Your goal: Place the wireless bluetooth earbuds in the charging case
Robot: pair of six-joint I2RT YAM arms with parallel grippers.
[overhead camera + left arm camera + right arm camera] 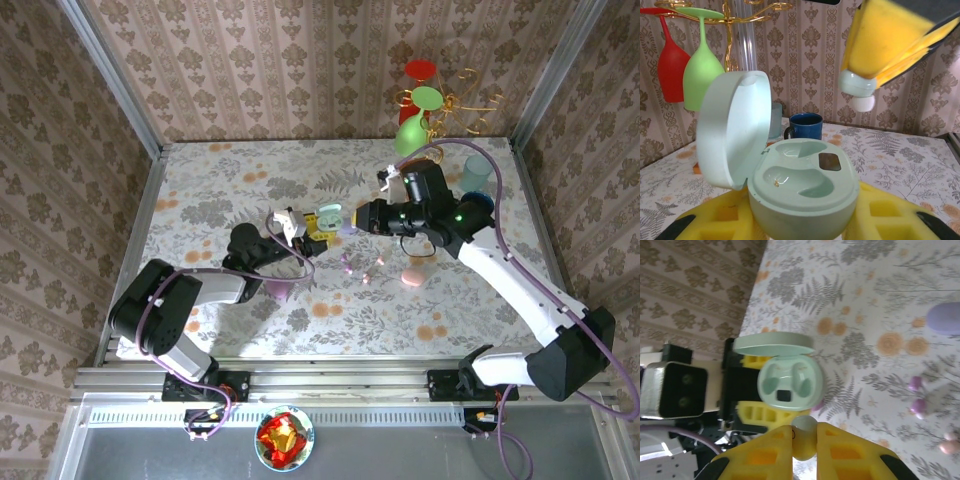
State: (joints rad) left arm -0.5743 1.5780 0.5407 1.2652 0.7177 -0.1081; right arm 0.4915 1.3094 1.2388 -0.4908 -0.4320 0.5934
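Note:
The mint charging case (805, 187) stands with its lid (732, 127) swung up to the left and both earbud wells bare. My left gripper (802, 225) is shut on the case, a yellow finger pressed to each side. My right gripper (804, 440) is shut on a mint earbud (804, 432), hovering just above and beside the open case (790, 382). In the left wrist view that earbud (857, 87) hangs from the right gripper's yellow fingers (890, 40), up and to the right of the case. Two lilac earbuds (916, 395) and two pink ones (947, 445) lie on the table.
On the floral tablecloth lie a lilac case (279, 289) near the left arm and a pink case (410, 277) under the right arm. A blue mug (805, 125), a teal cup (476, 175) and a gold rack with red and green glasses (425, 100) stand at the back right.

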